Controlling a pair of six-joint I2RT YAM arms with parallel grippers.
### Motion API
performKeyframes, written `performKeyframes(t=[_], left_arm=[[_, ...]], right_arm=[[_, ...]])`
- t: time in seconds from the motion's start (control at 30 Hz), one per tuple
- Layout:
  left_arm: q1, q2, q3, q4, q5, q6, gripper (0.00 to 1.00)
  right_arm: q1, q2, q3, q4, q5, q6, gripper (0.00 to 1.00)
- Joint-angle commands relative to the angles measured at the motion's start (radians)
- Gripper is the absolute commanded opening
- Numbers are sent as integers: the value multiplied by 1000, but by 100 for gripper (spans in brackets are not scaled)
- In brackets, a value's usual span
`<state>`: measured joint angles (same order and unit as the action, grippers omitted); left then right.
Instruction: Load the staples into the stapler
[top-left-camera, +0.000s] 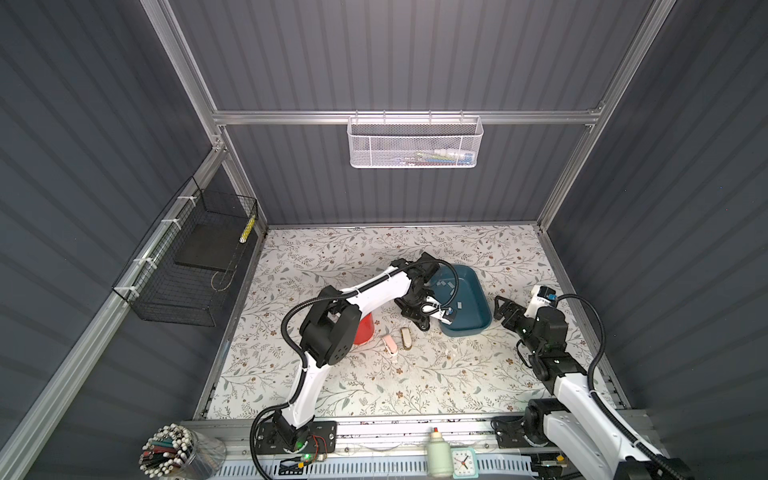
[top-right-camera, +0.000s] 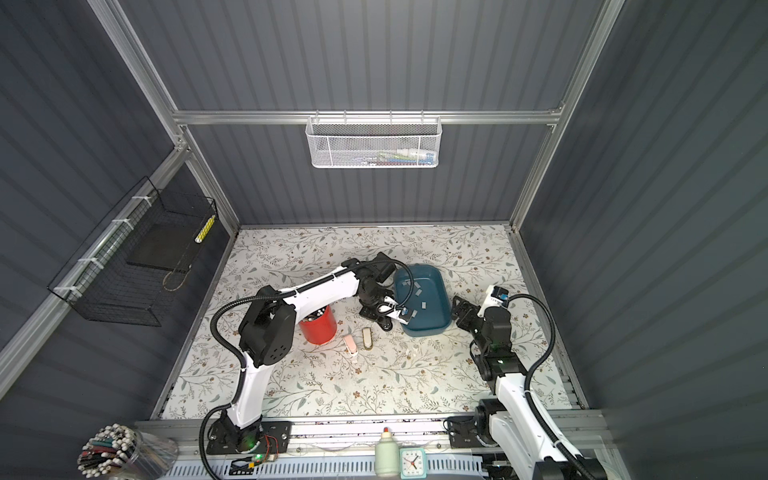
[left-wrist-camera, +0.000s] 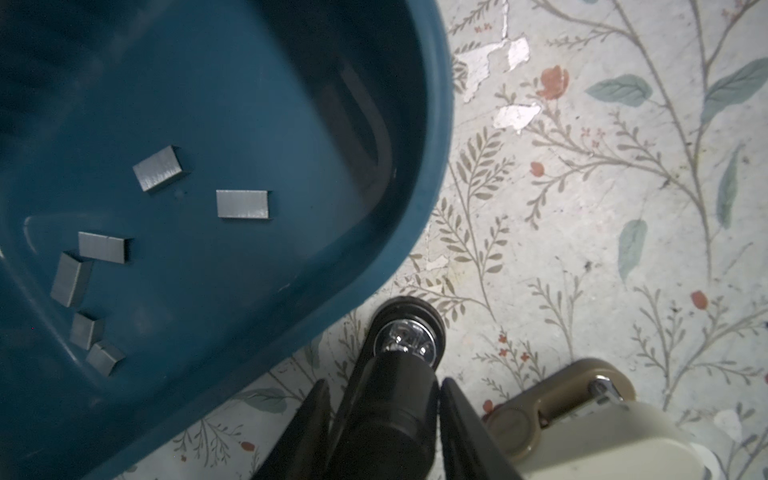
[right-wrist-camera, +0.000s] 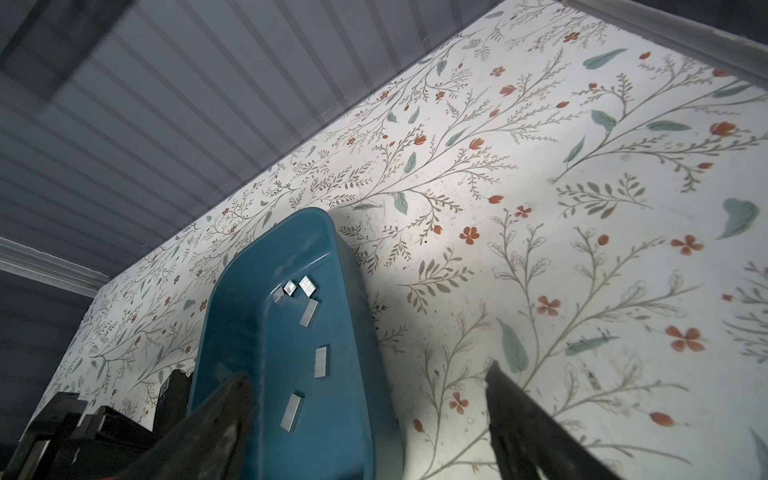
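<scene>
The black stapler (left-wrist-camera: 399, 407) lies on the floral table beside the blue tray (left-wrist-camera: 432, 166), with its chrome plate (left-wrist-camera: 405, 338) at the front end. My left gripper (left-wrist-camera: 384, 382) is part open around the stapler, one finger on each side. In both top views this gripper (top-left-camera: 419, 320) sits at the tray's left edge. Several grey staples (left-wrist-camera: 242, 203) lie loose on the tray floor (right-wrist-camera: 321, 361). My right gripper (right-wrist-camera: 369, 371) hovers open just right of the tray (top-left-camera: 465, 330), holding nothing.
A red cup (top-left-camera: 363, 332), a pink item (top-left-camera: 390, 345) and a beige-and-brown item (left-wrist-camera: 582, 424) sit close to the stapler's left. A white mesh basket (top-left-camera: 415, 141) hangs on the back wall, a black wire basket (top-left-camera: 187, 270) on the left wall. A pen jar (top-left-camera: 170, 455), bottle (top-left-camera: 438, 455) and clock (top-left-camera: 463, 461) line the front rail.
</scene>
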<state>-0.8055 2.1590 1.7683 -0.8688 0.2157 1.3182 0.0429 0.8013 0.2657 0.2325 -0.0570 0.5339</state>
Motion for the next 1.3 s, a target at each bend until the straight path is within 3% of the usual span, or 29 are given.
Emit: performKeyframes(t=[0.0,0.27,0.47,0.57,0.77,1.03,1.27], left_arm=[[-1,33,27,-44,-14,19,47],[-1,43,40,-48,-22,27,40],[-1,51,74,-78,-44,38,11],[0,2,75,-75,-54,38,2],[0,-169,51,-11,-81,-35,0],[0,-491,-219,267,-68,-246,0],[-3,-810,-587,557,80,-441,0]], right_arm=[[2,-2,5,14,-9,-11,88],[2,-2,6,16,-8,-11,88],[2,-15,9,2,-2,-8,87],[5,-48,45,-66,-24,-6,85],[79,-131,117,-146,-79,30,81],[329,-142,178,-150,-71,102,76],[450,-143,152,-37,-167,185,71]])
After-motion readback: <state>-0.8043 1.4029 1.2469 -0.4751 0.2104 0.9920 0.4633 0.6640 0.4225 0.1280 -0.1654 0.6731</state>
